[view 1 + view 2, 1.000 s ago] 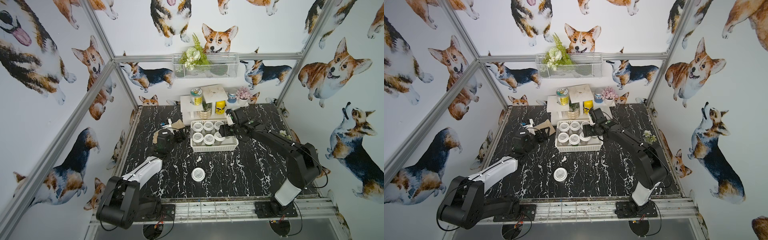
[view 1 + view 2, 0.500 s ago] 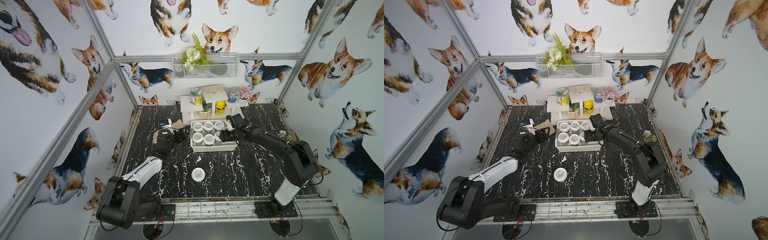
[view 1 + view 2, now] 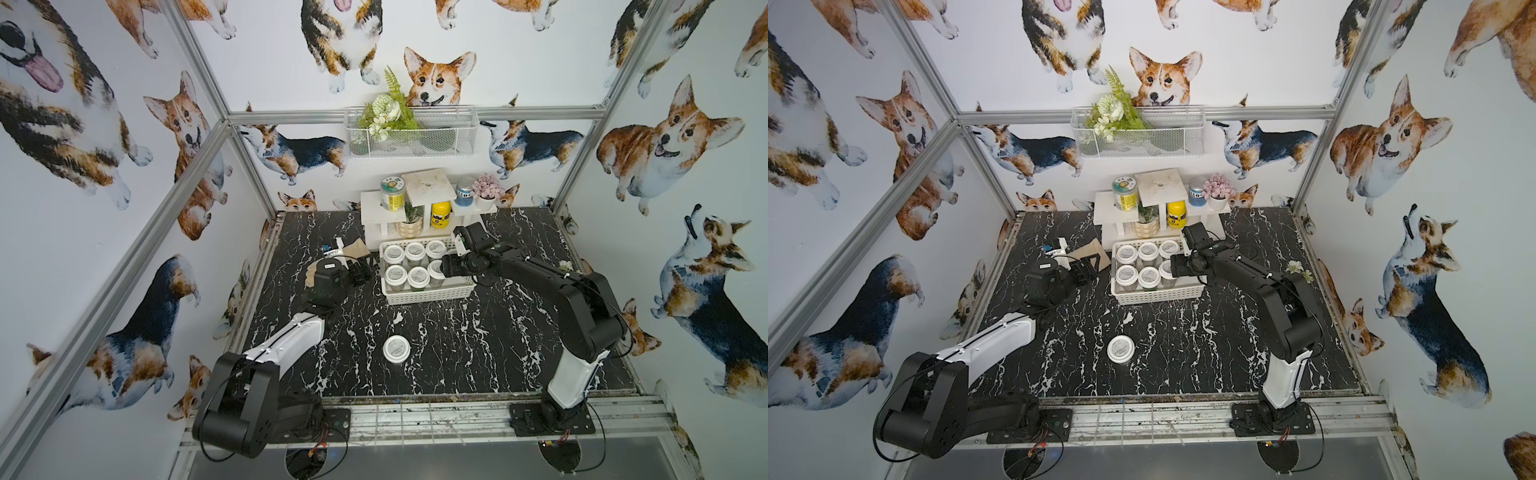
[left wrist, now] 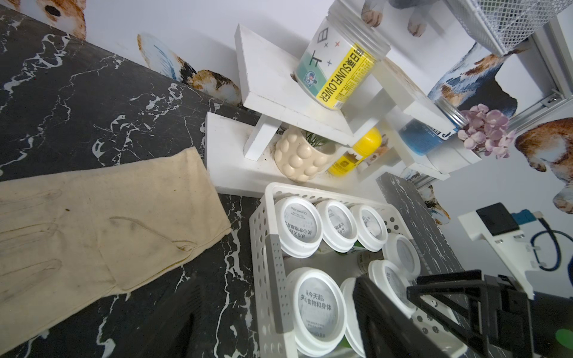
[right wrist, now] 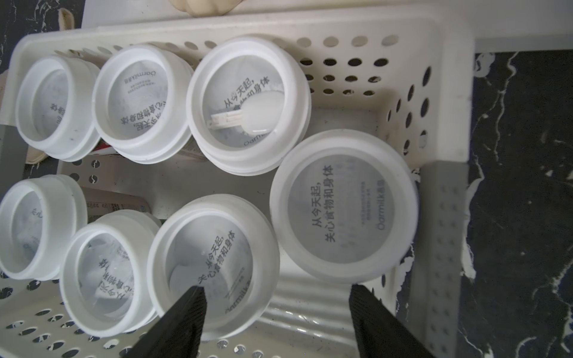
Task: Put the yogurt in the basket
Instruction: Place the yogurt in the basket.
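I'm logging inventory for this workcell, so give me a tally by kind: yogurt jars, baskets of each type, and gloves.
Yogurt jars: 8, with 7 in the white plastic basket and the loose jar on the tabletop
White plastic basket: 1
White wire-mesh basket: 1
Beige glove: 1
Total: 11

Right gripper [image 3: 448, 266] is hovering over the right end of the basket [image 3: 428, 293], where seven jars [image 3: 395, 274] are showing. A lone jar [image 3: 396, 348] is standing on the table [image 3: 478, 345], well apart from the basket. Left gripper [image 3: 362, 271] is sitting just beside the basket's left wall
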Controlling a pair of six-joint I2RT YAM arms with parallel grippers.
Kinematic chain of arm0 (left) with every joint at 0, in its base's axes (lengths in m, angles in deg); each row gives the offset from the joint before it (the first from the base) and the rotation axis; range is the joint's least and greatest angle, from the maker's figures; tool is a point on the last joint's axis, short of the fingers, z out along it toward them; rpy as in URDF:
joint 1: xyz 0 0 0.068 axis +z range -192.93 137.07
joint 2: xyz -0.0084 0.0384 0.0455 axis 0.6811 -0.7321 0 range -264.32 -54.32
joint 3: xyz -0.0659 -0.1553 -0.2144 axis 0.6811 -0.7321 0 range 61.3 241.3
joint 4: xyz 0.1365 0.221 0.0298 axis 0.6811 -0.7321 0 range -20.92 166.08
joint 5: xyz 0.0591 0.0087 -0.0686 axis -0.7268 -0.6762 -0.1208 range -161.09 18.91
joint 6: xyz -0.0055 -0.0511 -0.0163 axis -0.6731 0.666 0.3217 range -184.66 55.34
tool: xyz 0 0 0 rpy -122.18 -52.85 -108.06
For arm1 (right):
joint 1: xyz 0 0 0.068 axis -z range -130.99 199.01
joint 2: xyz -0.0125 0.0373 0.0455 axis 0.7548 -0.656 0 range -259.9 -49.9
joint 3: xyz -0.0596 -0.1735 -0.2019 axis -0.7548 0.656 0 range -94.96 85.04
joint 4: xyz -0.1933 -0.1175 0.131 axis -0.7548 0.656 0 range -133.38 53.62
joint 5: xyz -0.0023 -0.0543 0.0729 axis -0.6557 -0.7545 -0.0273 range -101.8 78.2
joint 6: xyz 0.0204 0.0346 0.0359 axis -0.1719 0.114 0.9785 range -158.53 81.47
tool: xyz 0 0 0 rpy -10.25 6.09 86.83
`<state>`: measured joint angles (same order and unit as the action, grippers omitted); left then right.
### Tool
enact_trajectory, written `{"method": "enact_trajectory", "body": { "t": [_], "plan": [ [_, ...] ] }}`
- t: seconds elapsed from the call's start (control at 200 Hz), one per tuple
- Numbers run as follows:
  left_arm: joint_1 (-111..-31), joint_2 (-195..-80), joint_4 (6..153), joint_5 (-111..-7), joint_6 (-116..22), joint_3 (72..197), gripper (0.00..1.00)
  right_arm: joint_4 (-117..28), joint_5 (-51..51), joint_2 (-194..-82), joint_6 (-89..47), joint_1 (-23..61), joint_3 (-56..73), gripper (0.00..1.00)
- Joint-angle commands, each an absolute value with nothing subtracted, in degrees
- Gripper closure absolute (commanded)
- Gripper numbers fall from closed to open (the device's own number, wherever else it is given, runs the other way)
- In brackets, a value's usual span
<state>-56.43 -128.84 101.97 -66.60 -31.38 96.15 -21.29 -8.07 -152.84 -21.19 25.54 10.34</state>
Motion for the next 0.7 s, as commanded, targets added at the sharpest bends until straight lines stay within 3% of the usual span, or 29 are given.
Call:
{"method": "enact_trajectory", "body": {
  "t": [0.0,0.691],
  "plan": [
    [-56.4,-128.9,103.1,-66.6,-31.9,96.7,0.19,-22.5,-7.3,-152.9,-22.1,25.6,9.6,0.21],
    [-56.4,-129.1,102.9,-66.6,-31.8,96.9,0.19,-21.0,-5.1,-146.9,-19.7,23.3,10.1,0.22]
  ]
}}
